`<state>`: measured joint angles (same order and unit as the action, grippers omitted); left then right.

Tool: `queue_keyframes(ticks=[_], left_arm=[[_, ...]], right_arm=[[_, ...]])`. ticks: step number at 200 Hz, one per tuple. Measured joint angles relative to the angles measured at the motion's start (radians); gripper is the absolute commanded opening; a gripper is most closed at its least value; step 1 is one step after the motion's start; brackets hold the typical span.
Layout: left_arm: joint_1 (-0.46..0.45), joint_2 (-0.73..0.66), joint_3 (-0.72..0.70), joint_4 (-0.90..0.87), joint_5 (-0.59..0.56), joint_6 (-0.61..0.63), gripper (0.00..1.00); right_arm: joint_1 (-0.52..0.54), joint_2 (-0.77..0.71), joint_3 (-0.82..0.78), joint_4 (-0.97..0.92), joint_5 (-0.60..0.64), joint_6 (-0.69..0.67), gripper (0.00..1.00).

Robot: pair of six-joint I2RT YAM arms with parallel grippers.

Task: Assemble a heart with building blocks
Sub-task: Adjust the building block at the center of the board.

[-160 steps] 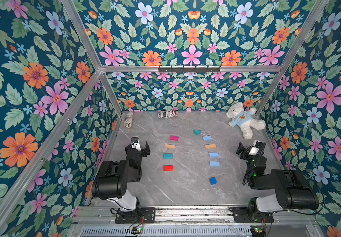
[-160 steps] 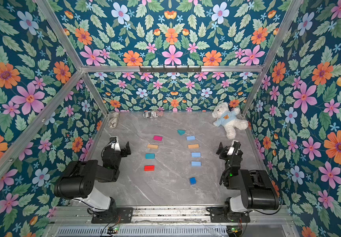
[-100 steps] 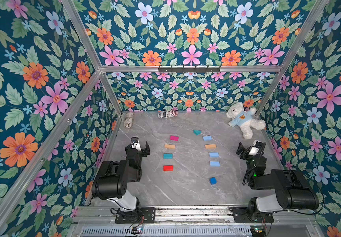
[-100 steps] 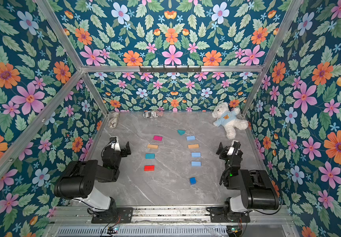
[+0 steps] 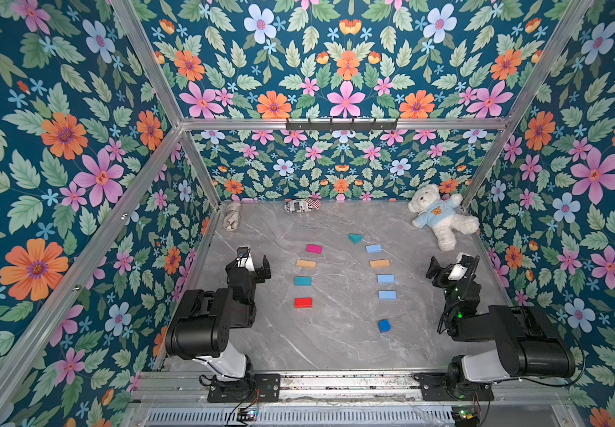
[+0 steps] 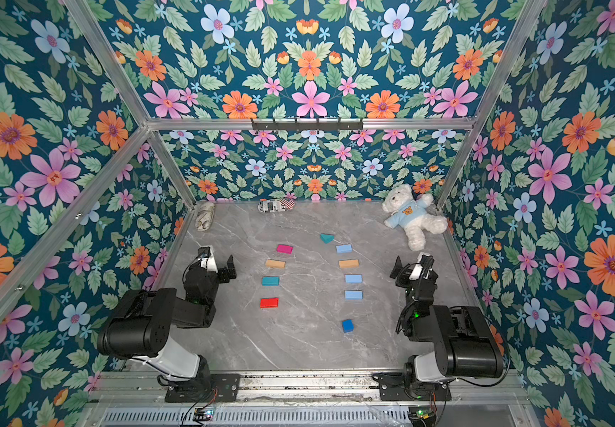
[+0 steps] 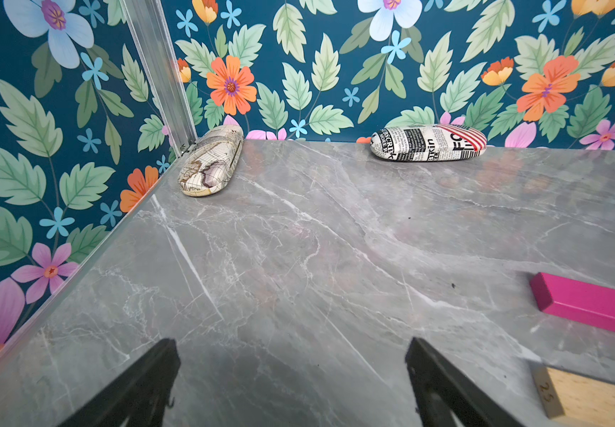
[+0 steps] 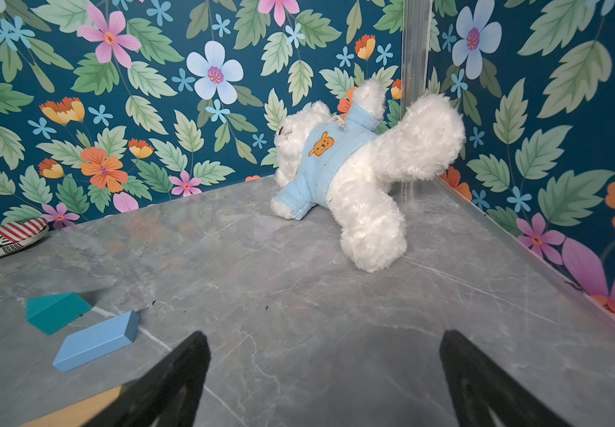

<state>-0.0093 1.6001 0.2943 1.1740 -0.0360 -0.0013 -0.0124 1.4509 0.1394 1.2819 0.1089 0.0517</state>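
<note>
The building blocks lie apart in two columns on the grey marble table; no heart shape shows. One column holds a magenta block, tan block, teal block and red block. The other holds a teal triangle, light blue blocks, a tan one and a dark blue cube. My left gripper is open and empty, left of the magenta block. My right gripper is open and empty, right of the triangle.
A white teddy bear in a blue shirt lies in the far right corner. A newsprint glasses case rests by the back wall and a map-print case in the far left corner. Floral walls enclose three sides.
</note>
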Motion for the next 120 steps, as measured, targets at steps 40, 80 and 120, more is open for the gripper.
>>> queue_keyframes(ticks=[40, 80, 120], left_arm=[[0.008, 0.000, 0.009, -0.006, 0.006, 0.000, 1.00], [-0.011, -0.084, 0.077, -0.157, -0.034, 0.000, 1.00], [-0.032, -0.162, 0.455, -0.610, -0.100, -0.106, 1.00]], right_arm=[[0.000, 0.000, 0.002, 0.000, 0.000, 0.000, 0.99], [0.096, -0.178, 0.171, -0.275, 0.088, -0.021, 0.99], [0.108, -0.127, 0.744, -0.776, 0.053, 0.118, 0.99]])
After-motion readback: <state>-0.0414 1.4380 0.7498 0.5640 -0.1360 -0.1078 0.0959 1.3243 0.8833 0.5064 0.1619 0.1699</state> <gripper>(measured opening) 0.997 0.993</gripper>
